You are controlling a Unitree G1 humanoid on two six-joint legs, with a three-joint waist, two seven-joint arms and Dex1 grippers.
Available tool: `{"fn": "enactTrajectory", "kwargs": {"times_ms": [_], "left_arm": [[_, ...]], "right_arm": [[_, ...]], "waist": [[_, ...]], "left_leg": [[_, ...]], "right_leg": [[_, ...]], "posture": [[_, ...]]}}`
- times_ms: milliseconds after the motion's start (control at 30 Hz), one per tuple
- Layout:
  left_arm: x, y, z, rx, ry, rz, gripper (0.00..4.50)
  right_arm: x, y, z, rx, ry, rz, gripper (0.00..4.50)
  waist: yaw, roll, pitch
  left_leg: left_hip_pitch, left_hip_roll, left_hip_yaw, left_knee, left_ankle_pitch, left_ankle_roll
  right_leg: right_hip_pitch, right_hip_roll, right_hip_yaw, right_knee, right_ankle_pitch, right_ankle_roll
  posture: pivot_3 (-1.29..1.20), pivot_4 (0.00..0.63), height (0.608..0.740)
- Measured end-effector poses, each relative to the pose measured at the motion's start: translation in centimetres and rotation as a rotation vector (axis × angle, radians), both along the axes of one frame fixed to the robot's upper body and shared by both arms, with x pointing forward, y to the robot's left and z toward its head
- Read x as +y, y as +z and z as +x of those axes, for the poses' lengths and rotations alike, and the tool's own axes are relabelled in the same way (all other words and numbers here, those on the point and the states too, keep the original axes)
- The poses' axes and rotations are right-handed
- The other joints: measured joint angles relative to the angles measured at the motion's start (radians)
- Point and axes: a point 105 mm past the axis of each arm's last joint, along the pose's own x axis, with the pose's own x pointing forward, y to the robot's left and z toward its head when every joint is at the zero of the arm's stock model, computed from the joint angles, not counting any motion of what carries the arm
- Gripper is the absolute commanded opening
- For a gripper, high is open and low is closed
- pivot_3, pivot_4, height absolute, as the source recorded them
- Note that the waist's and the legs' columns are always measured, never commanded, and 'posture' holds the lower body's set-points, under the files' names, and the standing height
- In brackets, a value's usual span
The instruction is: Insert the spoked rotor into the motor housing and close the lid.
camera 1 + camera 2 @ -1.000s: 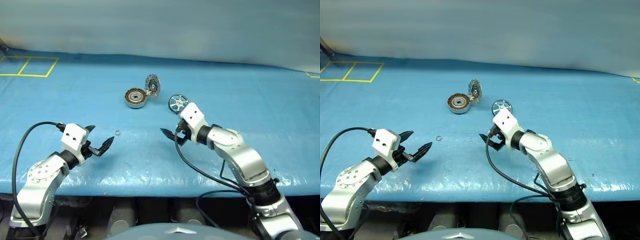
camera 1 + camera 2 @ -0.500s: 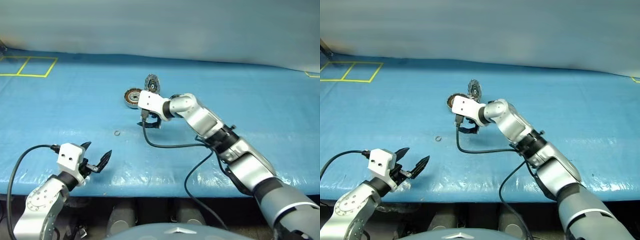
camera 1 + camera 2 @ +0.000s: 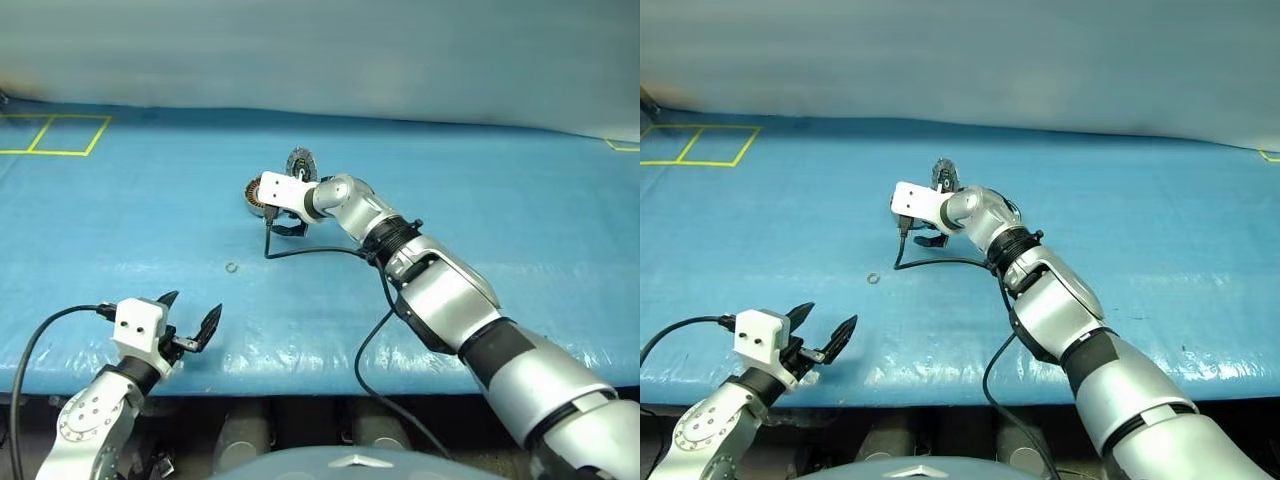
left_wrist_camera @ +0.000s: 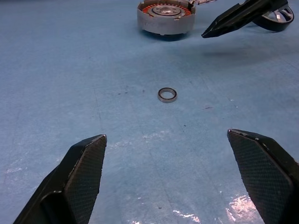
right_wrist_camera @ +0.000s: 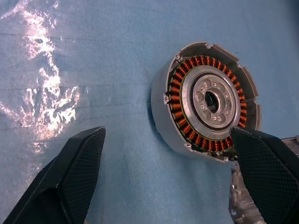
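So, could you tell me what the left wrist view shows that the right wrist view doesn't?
Left wrist view, not the right: a small ring lying loose on the sheet, part of the rotor, and the open left gripper.

Right wrist view, not the left: the open right gripper from behind, and a look straight into the housing, down to the hole in its centre.

Both: the housing with its copper windings, the blue sheet, and the right gripper's fingers.
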Motion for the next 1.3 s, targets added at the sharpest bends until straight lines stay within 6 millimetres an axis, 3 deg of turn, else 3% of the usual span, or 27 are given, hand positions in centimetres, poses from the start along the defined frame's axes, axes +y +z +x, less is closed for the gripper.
{"fn": "enactTrajectory", "kwargs": {"times_ms": [367, 567, 733, 867, 967, 1067, 1300], "left_arm": [[-0.6, -0.2, 0.0, -0.008, 0.002, -0.004, 4.50], [-0.8, -0.4, -0.2, -0.001, -0.002, -0.008, 4.50], [-0.8, 0.5, 0.7, -0.034, -0.042, 0.023, 4.50], [0.3, 2.7, 3.2, -0.111, -0.076, 0.102, 4.50], [0.7, 4.0, 5.6, -0.137, -0.120, 0.138, 4.50], [1.2, 5.2, 8.8, -0.145, -0.156, 0.157, 4.50], [-0.2, 6.6, 14.9, -0.083, -0.362, 0.269, 4.50]], "right_arm": [[2.0, -1.1, -0.6, -0.016, -0.024, 0.071, 4.49], [2.1, -1.0, -0.5, -0.011, -0.038, 0.094, 4.49], [1.7, 0.5, -0.1, 0.001, -0.055, 0.239, 4.49], [-1.2, 1.6, -0.5, -0.021, -0.087, 0.466, 4.49], [-4.8, 0.2, -2.9, 0.016, -0.173, 0.594, 4.49], [-8.2, -1.7, -7.0, 0.056, -0.294, 0.685, 4.49], [-13.0, -2.6, -14.5, 0.031, -0.571, 0.838, 4.49]], "waist": [[-0.002, 0.000, 0.000], [-0.002, 0.000, 0.000], [0.001, 0.001, 0.000], [0.016, 0.000, 0.000], [0.027, 0.000, 0.000], [0.026, 0.001, 0.000], [0.022, -0.001, 0.000]], "left_leg": [[0.000, 0.000, 0.000, -0.001, 0.002, -0.003], [0.000, 0.000, 0.000, -0.001, 0.002, -0.003], [0.000, 0.000, -0.002, 0.000, 0.002, -0.003], [0.000, 0.000, -0.004, 0.000, 0.002, -0.003], [-0.001, -0.001, -0.005, 0.000, 0.003, -0.005], [-0.001, -0.001, -0.005, 0.000, 0.004, -0.006], [0.002, -0.002, -0.005, 0.000, 0.004, -0.007]], "right_leg": [[-0.001, -0.002, -0.001, 0.002, -0.001, -0.002], [-0.001, -0.006, -0.002, 0.002, -0.001, -0.002], [-0.001, -0.004, -0.003, 0.003, -0.001, -0.002], [0.001, -0.003, -0.006, 0.004, 0.000, 0.000], [0.001, -0.002, -0.006, 0.004, 0.002, 0.004], [0.000, -0.001, -0.005, 0.005, 0.002, 0.005], [0.001, 0.006, -0.002, 0.008, -0.002, 0.008]], "posture": [[0.00, 0.150, 0.740], [0.00, 0.150, 0.740], [0.00, 0.150, 0.740], [0.00, 0.150, 0.740], [0.00, 0.150, 0.740], [0.00, 0.150, 0.740], [0.00, 0.150, 0.740]]}}
